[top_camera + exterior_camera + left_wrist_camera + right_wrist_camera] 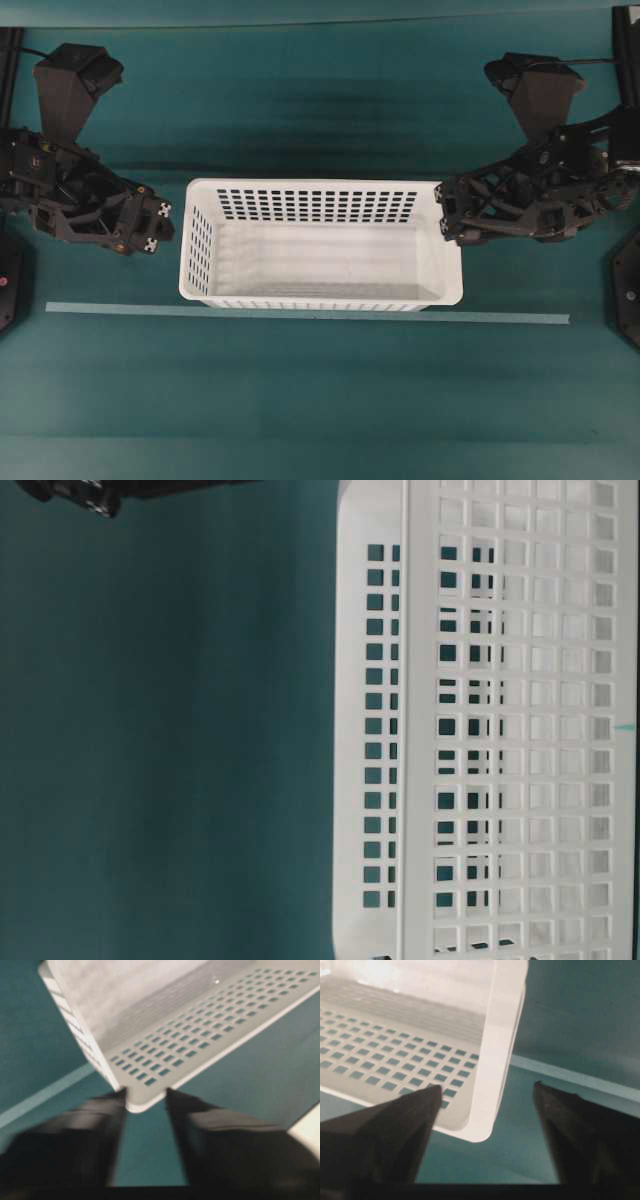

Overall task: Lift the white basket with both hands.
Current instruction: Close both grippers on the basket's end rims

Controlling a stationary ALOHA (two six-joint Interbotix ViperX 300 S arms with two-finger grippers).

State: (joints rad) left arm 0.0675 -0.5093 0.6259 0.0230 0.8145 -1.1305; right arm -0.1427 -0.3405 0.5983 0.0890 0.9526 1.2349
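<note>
Right tool (447,222) open astride white basket (320,244) rim; left tool (160,226) open beside basket.

- We see the white basket (320,245) upright on the teal table (320,400), behind a pale tape strip (300,313).
- Left gripper (158,227) sits just beside the basket's left end, apart from it.
- Right gripper (447,213) meets the right rim's far corner.

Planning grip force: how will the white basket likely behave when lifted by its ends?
The white basket probably lifts lightly: perforated walls, nothing inside. Its thin plastic rim may flex slightly under the grippers. Being long, it could tilt if one end rises first.
</note>
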